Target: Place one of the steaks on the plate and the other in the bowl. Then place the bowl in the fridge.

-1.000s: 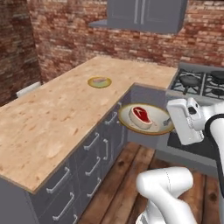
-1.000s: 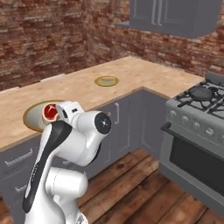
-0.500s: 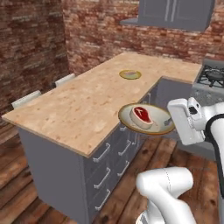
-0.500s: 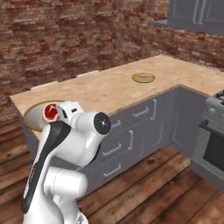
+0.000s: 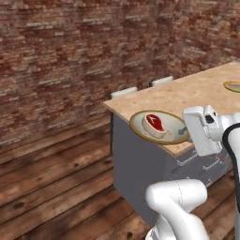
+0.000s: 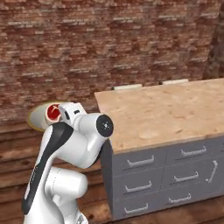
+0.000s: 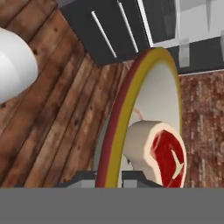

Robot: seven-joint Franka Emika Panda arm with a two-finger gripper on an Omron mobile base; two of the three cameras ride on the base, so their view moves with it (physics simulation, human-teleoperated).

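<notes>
My gripper [image 5: 186, 134] is shut on the right rim of the bowl [image 5: 159, 127], a shallow tan dish held level in the air over the corner of the counter. The bright red steak [image 5: 155, 123] with its white fat rim lies inside it. From the right base view the bowl [image 6: 40, 116] and steak [image 6: 54, 112] peek out left of the white hand. In the hand view the bowl's rim [image 7: 118, 131] runs edge-on between my gripper [image 7: 109, 176], with the steak [image 7: 167, 155] to its right. The plate [image 5: 233, 86] sits far right on the counter, cut off. The fridge shows at the top of the hand view.
A wood-topped counter [image 5: 201, 93] with grey drawer fronts [image 6: 166, 168] ends just under the bowl. A brick wall [image 5: 70, 56] stands behind, with plank floor [image 5: 51, 187] to the left. Two white stool backs [image 6: 127, 86] show behind the counter.
The whole picture has swung as the base turned: stove and wall cabinets have left the views, and brick wall and floor have come in. The bowl stays held in front of the hand.
</notes>
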